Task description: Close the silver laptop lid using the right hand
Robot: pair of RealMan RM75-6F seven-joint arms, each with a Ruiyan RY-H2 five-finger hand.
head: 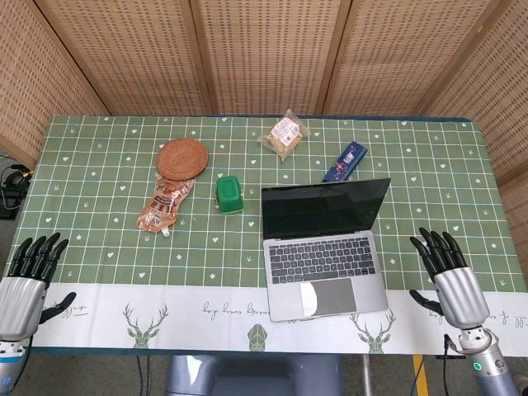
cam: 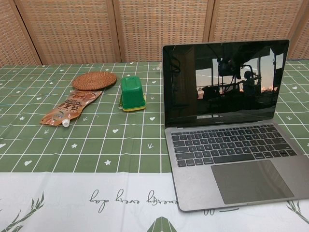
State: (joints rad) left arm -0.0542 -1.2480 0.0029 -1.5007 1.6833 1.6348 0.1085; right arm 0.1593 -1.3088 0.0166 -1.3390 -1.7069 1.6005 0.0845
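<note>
The silver laptop (head: pixel 323 262) (cam: pixel 231 164) stands open near the table's front edge, right of centre, its dark screen (head: pixel 323 209) (cam: pixel 223 82) upright and facing me. My right hand (head: pixel 450 274) hovers above the table to the right of the laptop, fingers spread, holding nothing and a short gap away from the laptop's side. My left hand (head: pixel 26 276) hovers over the front left corner, fingers apart and empty. Neither hand shows in the chest view.
Left of the laptop stands a small green container (head: pixel 230 195) (cam: pixel 132 94). A round woven coaster (head: pixel 182 158) (cam: pixel 95 80) and an orange snack pouch (head: pixel 164 205) (cam: pixel 71 107) lie further left. Behind the laptop lie a wrapped snack (head: pixel 285 133) and a blue packet (head: pixel 345 162).
</note>
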